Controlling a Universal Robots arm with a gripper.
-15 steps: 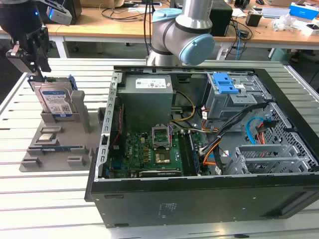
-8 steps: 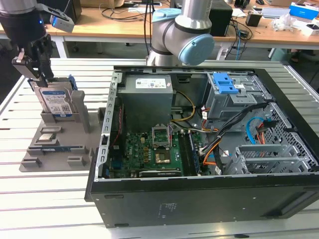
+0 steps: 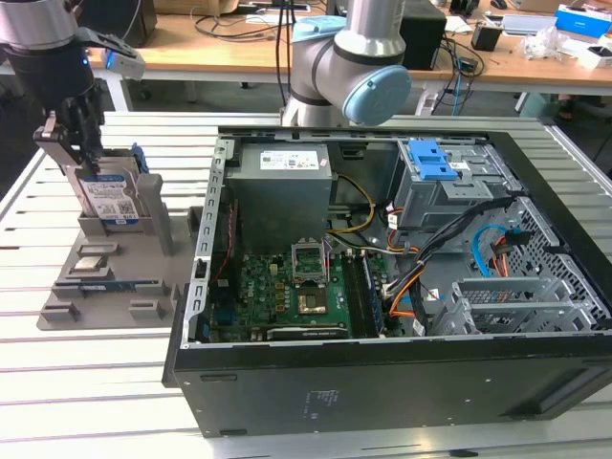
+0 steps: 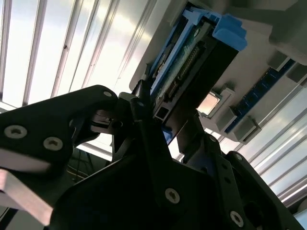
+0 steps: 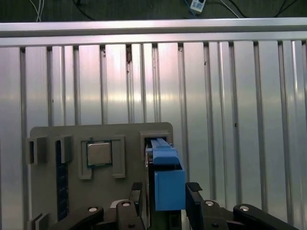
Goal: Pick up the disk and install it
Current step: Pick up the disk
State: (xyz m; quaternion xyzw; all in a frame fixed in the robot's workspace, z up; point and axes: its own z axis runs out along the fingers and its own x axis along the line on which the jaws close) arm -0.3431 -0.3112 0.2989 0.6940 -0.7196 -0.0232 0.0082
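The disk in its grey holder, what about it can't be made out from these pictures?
- Exterior view: the lower part of the disk is hidden by the front wall of the grey holder, and its top edge is behind the gripper.
- First wrist view: the disk shows edge-on, so its label face cannot be seen.
- Second wrist view: the disk's near end is covered by the gripper's black body.
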